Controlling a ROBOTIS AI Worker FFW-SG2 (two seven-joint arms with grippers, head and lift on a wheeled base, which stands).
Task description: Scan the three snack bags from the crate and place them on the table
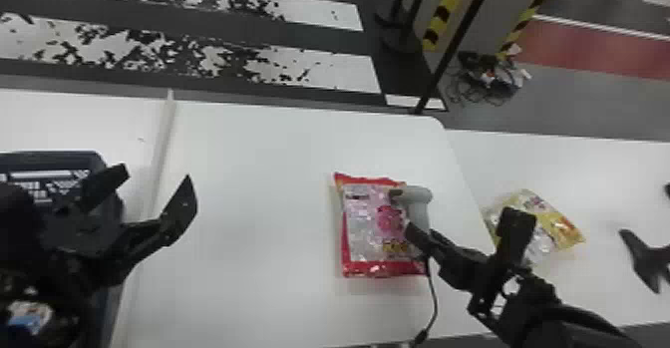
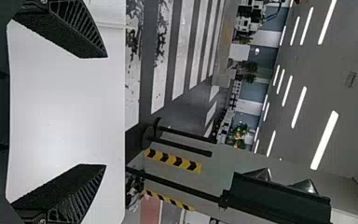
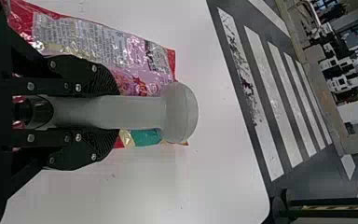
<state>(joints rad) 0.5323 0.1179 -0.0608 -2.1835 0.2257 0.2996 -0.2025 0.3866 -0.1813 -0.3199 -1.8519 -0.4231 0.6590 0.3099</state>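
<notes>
While the left hand (image 1: 156, 175) gapes empty, the right (image 1: 420, 231) grips a partly hidden scanner (image 1: 418, 202).

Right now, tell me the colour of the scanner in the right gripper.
Light grey; the scanner shows best in the right wrist view.

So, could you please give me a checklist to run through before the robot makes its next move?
1. Right pincer secure on the scanner: ok, fingers close against both sides.
2. Red snack bag on the table, apart from the yellow snack bag: ok.
3. Scanner over the red snack bag: ok, it overlaps the bag's right side in the head view.
4. Red snack bag's scan registered: cannot tell.
5. Left pincer open and empty: ok.
6. Third snack bag in the crate: cannot tell, much of the inside is hidden.
</notes>
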